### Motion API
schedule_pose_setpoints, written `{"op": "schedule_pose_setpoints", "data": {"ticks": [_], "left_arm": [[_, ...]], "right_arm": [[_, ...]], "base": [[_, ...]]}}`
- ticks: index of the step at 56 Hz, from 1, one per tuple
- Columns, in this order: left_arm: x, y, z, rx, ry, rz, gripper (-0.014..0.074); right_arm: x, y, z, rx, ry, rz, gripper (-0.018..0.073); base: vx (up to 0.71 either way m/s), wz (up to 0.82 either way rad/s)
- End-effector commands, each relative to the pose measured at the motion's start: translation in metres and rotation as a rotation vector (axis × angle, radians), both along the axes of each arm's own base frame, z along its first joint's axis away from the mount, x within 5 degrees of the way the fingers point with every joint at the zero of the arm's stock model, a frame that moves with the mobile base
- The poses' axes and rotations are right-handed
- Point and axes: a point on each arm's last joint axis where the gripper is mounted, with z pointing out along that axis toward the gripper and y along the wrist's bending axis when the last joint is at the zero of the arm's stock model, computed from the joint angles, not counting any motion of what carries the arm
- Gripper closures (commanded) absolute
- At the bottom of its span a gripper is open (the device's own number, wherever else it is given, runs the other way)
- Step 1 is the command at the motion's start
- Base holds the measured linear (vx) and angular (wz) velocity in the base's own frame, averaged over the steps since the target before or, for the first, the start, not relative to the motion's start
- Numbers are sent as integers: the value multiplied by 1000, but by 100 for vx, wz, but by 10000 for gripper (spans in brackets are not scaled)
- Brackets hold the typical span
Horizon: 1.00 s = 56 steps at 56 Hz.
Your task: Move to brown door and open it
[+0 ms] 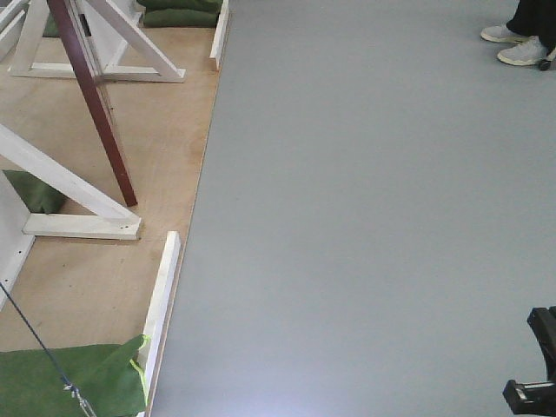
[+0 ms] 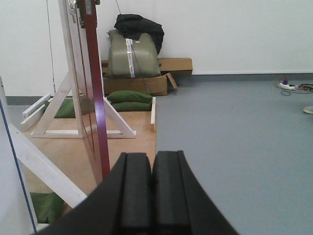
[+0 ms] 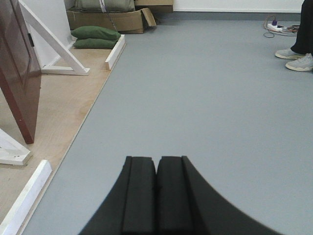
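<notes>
The brown door [image 1: 94,97] stands swung out from its white frame on a plywood base at the upper left; I see it edge-on. In the left wrist view the door [image 2: 95,93] rises ahead and to the left of my left gripper [image 2: 152,159], which is shut and empty. In the right wrist view the door's panel [image 3: 19,73] is at the far left, well away from my right gripper [image 3: 156,161], also shut and empty over the grey floor. A dark part of the right arm [image 1: 539,365] shows at the lower right of the front view.
White braces [image 1: 78,204] and low white rails [image 1: 161,300] edge the plywood base [image 1: 165,139]. Green sandbags [image 1: 74,382] weigh it down. Cardboard boxes [image 2: 146,78] stand by the back wall. A person's feet [image 1: 521,43] are at the far right. A thin cable [image 1: 39,347] runs past.
</notes>
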Motion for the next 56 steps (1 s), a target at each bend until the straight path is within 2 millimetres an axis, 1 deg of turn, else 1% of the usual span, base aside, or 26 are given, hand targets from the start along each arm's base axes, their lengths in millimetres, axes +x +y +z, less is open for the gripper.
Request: {"op": "schedule_pose_setpoints", "data": {"ticks": [1,29,56], "left_arm": [[-2,0,13,-13,-105,0,450],[-2,0,13,-13,-105,-3,450],[-2,0,13,-13,-105,-3,450]], "right_arm": [[2,0,6,-9,-84,-1,559],[2,0,6,-9,-83,-1,559],[2,0,6,-9,-83,-1,559]], "base": [[0,0],[3,0],[19,2]]}}
